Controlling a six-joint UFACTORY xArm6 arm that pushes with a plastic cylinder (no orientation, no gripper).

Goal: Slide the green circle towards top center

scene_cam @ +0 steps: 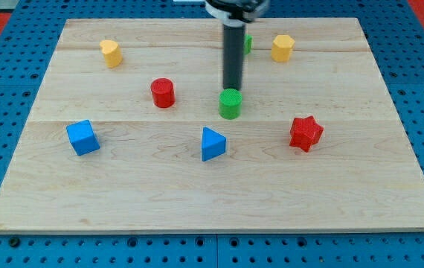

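Green circle [230, 103] lies touching, just below, my tip [232, 89] near board centre; the bare rod holds nothing.

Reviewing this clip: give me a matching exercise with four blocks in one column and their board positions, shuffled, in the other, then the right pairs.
Blocks:
1. green circle
2. red star
3. blue cube
4. yellow heart

Places:
A. the view's top left
B. the view's right, mid-height
C. centre, just below my tip
D. the view's left, mid-height

Pairs: 1-C, 2-B, 3-D, 4-A
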